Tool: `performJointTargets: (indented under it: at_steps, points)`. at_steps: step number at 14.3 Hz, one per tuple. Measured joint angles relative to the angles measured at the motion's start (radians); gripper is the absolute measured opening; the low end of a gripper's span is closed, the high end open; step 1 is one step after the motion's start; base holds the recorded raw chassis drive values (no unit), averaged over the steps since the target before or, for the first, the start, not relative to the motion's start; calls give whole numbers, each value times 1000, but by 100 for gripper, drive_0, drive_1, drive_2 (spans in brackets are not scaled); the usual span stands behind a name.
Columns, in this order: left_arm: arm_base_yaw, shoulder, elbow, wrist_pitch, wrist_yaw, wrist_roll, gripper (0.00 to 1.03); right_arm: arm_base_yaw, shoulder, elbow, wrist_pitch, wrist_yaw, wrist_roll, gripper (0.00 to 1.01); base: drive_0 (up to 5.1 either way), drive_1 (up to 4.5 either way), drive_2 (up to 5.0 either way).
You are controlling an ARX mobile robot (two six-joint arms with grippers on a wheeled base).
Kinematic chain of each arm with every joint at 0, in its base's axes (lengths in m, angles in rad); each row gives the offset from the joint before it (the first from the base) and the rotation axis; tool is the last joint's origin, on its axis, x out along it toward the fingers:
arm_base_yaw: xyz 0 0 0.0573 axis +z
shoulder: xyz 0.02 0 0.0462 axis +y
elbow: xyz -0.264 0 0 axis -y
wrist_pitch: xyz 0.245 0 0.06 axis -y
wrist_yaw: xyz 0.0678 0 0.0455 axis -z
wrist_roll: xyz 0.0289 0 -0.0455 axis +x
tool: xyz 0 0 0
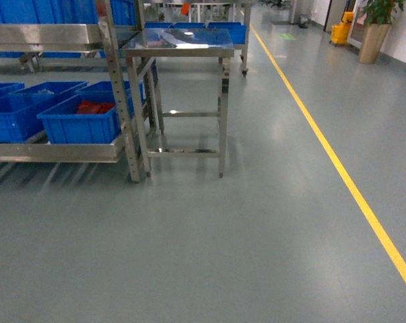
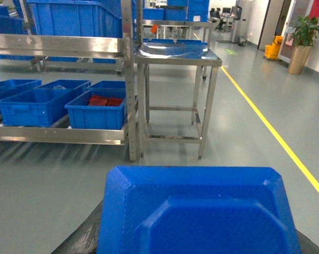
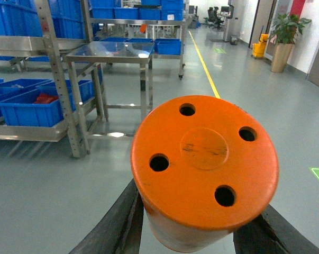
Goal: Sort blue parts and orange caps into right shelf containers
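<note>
Up close in the right wrist view, the right gripper [image 3: 201, 233] has its jaws clenched on an orange cap [image 3: 204, 169], end-on with four holes. Left gripper [image 2: 199, 243] jaws grasp a blue part [image 2: 199, 211]. Blue crates [image 1: 78, 118] sit on the low shelf [image 1: 54, 151] beside a steel bench [image 1: 179, 40].

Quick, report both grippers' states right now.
Left gripper: shut on the blue part.
Right gripper: shut on the orange cap.
</note>
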Motion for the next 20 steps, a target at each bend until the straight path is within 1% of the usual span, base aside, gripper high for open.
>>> performJointTargets:
  at_steps: [20]
  points:
    - [0, 0, 0, 0, 1, 0, 43, 0, 0, 0, -2, 0, 0, 41, 7, 441, -426]
